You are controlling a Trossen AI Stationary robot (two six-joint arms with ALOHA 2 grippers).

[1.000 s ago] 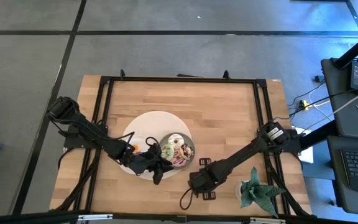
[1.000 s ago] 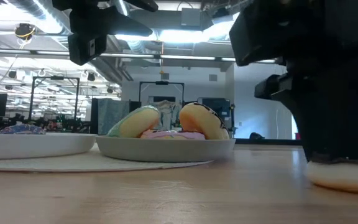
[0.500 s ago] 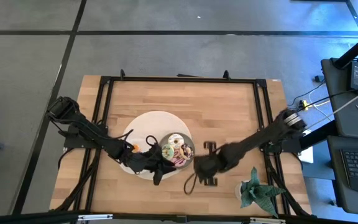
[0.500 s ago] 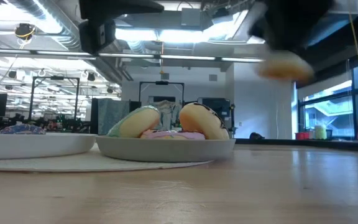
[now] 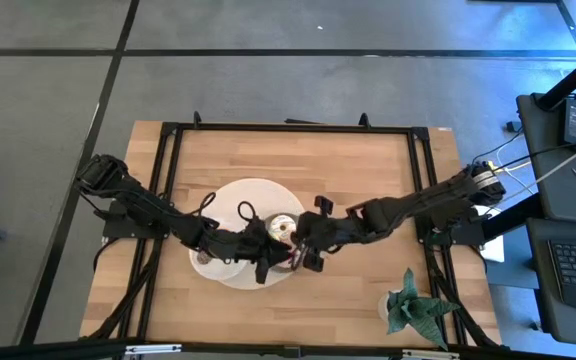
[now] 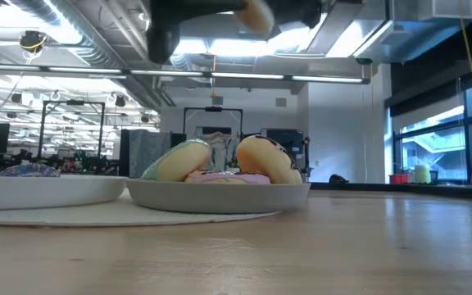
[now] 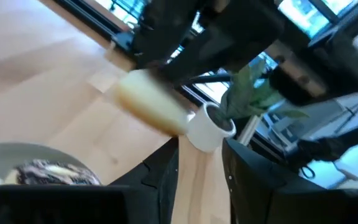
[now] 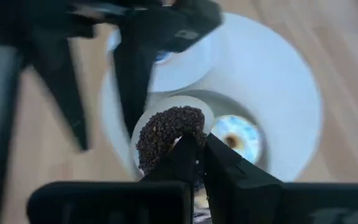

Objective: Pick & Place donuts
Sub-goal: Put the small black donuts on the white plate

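Observation:
My right gripper (image 5: pixel 302 250) is shut on a brown-sprinkled donut (image 8: pixel 166 127) and hangs over the grey plate (image 6: pixel 220 195). The same donut shows pale from below at the top of the low view (image 6: pixel 256 12) and in the left wrist view (image 7: pixel 148 102). Several iced donuts (image 6: pixel 256 160) lie piled in the grey plate. A purple donut (image 6: pixel 27 170) rests in the white plate (image 6: pixel 47 190) beside it. My left gripper (image 5: pixel 263 268) is open, close to the grey plate's near-left side, touching nothing. My right gripper pinches the sprinkled donut's ring at one side (image 8: pixel 184 135) between its two fingers, coming from above and pointing down. The donut is lifted clear and hangs over the grey plate, well above the donuts in it.
Both plates sit on a large round white mat (image 5: pixel 238 200). A small plant in a white pot (image 5: pixel 408 305) stands near the table's near right corner. A black frame (image 5: pixel 288 128) runs around the table. Bare wood lies at the far side and to the right.
My right gripper has lifted the donut off the wood at the table's near right and carried it up and to the left, over the grey plate. The right arm has swung toward the table's middle. My left gripper has shifted slightly right toward the grey plate.

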